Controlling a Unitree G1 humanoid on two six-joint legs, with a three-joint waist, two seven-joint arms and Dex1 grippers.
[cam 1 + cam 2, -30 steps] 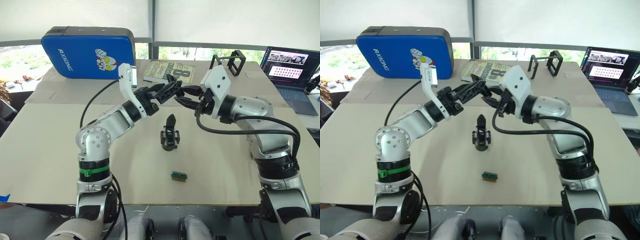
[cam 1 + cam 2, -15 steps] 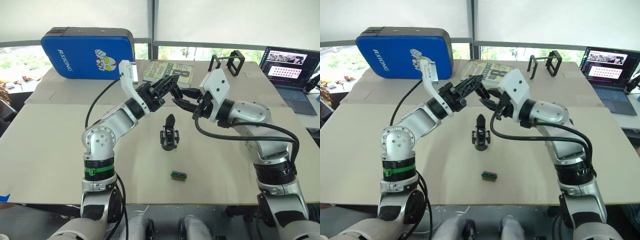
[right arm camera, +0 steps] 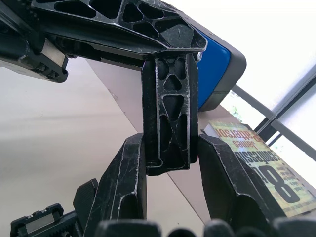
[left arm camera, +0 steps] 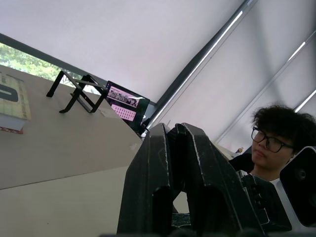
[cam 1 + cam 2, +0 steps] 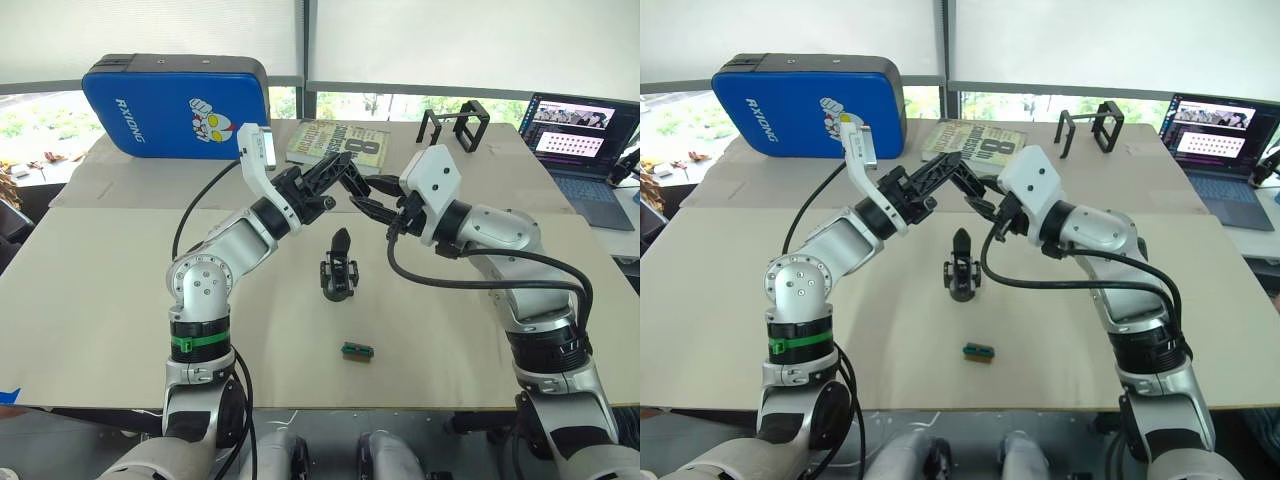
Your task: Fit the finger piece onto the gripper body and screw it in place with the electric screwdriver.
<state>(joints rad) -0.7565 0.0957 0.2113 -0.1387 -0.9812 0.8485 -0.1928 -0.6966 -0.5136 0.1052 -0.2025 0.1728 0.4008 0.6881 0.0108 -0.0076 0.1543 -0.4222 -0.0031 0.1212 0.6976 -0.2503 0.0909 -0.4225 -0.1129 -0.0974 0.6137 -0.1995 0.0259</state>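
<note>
Daylight is filling the room evenly.
Light is coming through the windows (image 5: 400,105) behind the table (image 5: 90,300), casting only soft, faint shadows; the blinds (image 4: 123,44) are glowing pale, and the nearest black fingers (image 4: 163,197) are blurring slightly.

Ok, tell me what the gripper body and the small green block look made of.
Gripper body: looks like matte black plastic, dull with no metallic glint; a metal base can't be ruled out. Green block: green top on a darker base, probably plastic, too small to be sure.
</note>
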